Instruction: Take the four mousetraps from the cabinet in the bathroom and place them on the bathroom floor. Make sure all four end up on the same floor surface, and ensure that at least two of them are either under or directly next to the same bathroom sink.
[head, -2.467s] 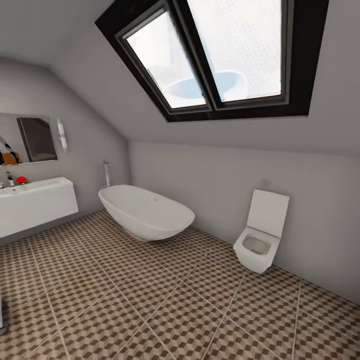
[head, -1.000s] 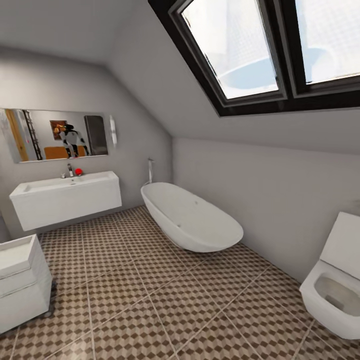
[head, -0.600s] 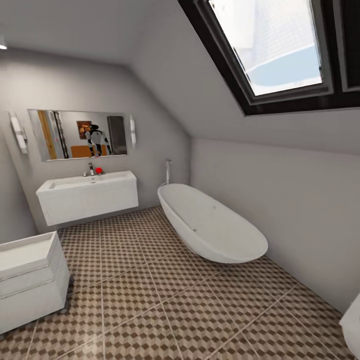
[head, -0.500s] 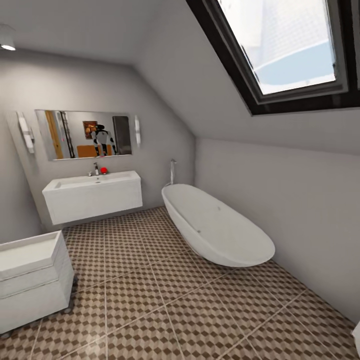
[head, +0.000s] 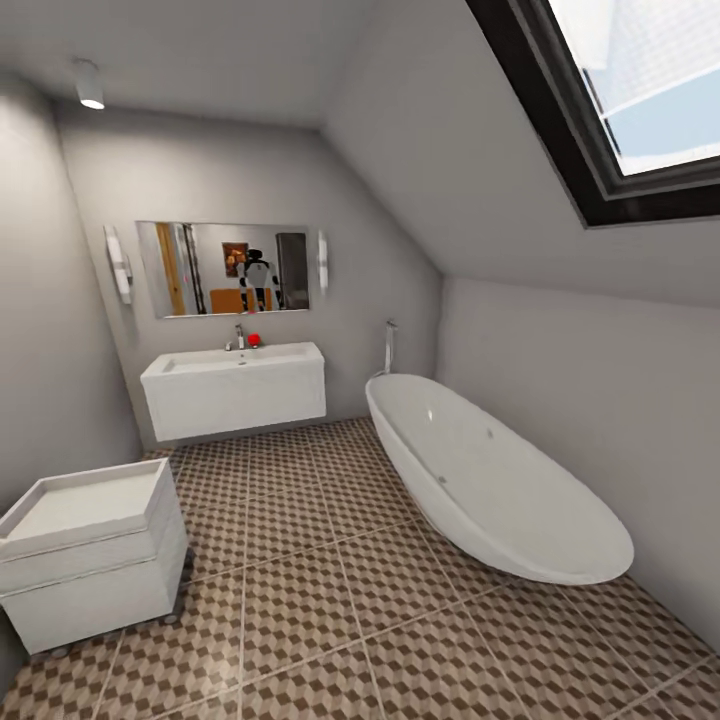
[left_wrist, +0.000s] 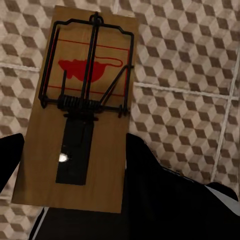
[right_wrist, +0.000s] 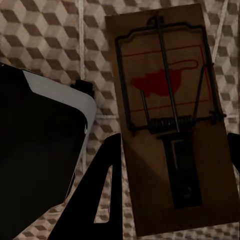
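Each hand grips a mousetrap (left_wrist: 80, 115) (right_wrist: 172, 120) above the bathroom floor (head: 330, 600); carry both level toward the far sink (head: 235, 390), releasing low beside it.

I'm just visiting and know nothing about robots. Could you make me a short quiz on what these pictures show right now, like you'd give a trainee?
1. True or false: each end effector holds a mousetrap above the patterned tile floor.
2. Which fixture does the mirror hang above? A) bathtub B) sink C) small white drawer unit
3. What colour is the picture printed on each mousetrap's board?

Key:
1. True: the left end effector grips one mousetrap, the right end effector grips the other mousetrap, tiles behind both.
2. B: the mirror is over the sink; the bathtub and drawer unit stand elsewhere on the floor.
3. Red.
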